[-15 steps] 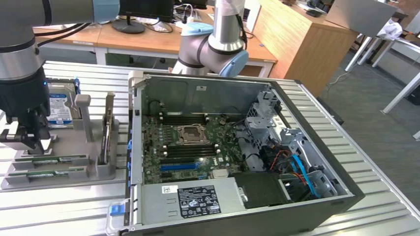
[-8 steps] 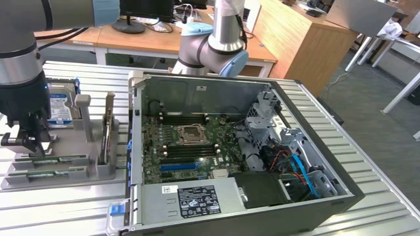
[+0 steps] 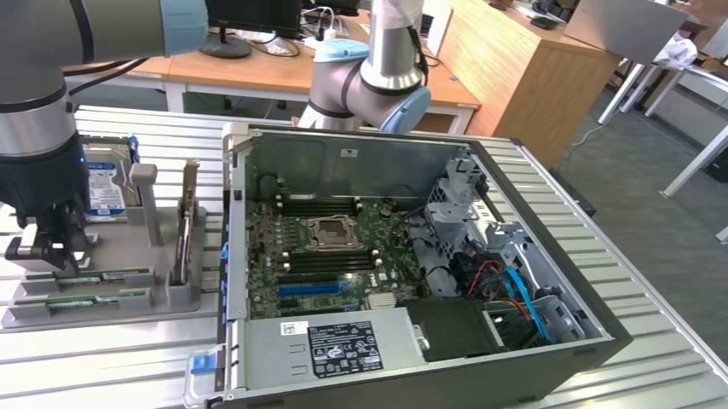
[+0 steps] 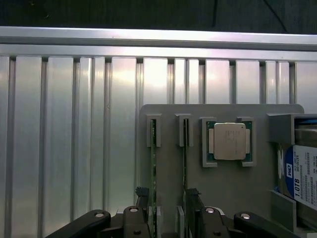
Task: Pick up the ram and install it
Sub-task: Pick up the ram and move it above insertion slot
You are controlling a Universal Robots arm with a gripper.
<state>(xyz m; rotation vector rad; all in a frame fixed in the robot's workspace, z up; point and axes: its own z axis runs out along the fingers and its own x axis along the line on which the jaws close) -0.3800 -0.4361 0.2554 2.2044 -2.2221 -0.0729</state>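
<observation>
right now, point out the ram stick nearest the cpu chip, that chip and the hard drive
ram stick (image 4: 184,156), wrist view, its green edge
cpu chip (image 4: 229,141), wrist view, middle of silver lid
hard drive (image 4: 303,181), wrist view, its blue-white label

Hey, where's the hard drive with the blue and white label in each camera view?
Exterior view: hard drive stands in the grey holder tray, at the exterior view's left.
Wrist view: hard drive sits beside the square CPU chip, on the side away from the ram sticks.
Shared landmark: the grey holder tray.
</observation>
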